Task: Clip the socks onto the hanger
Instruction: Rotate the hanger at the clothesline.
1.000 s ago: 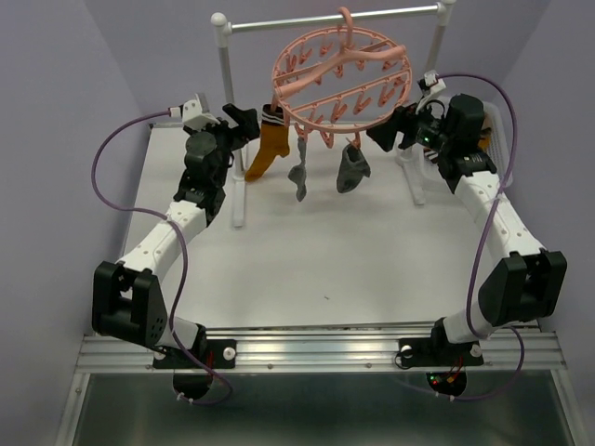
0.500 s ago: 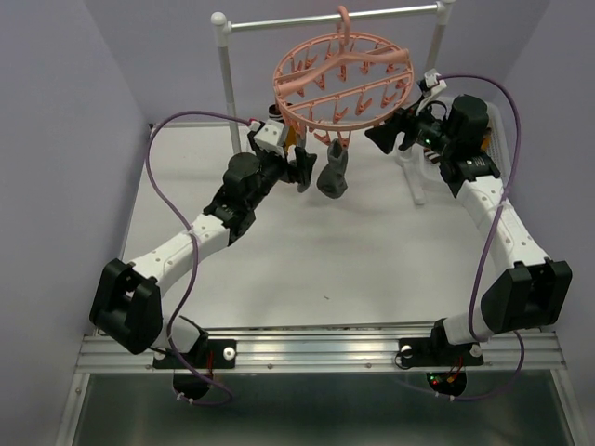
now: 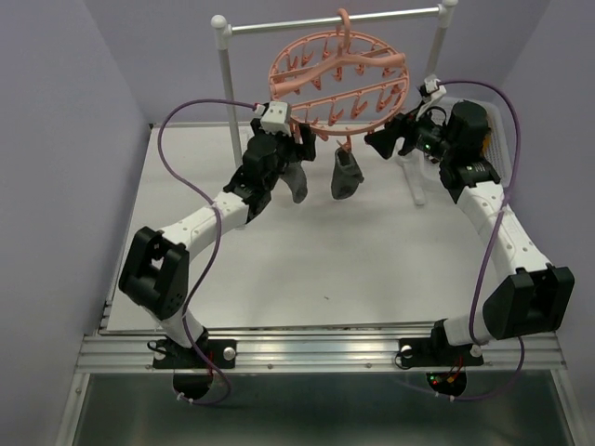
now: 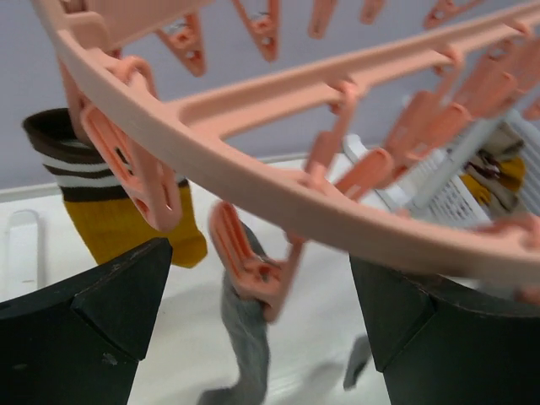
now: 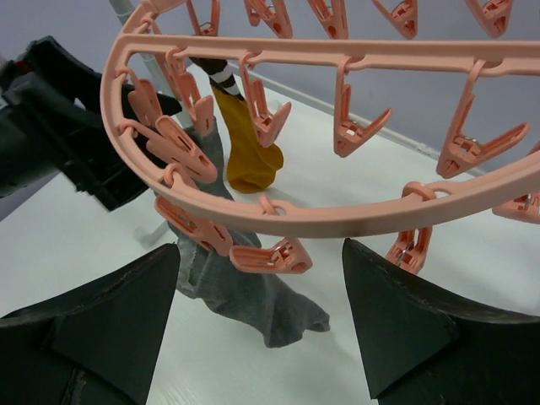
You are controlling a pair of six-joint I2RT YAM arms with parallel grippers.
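Progress looks partial: a mustard sock hangs clipped beyond the left gripper's left finger, and a grey sock hangs between its wide-spread, empty jaws. The right gripper gapes empty just under the hanger rim. More socks seem to wait in the basket, past the left gripper's right finger.

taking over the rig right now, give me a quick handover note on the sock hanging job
Left gripper: jaws open, empty, at the hanger's left rim.
Right gripper: jaws open, empty, at its right rim.
Done: at least a mustard sock and a grey sock hang clipped.
Left: more socks lie in the white basket; many clips are free.
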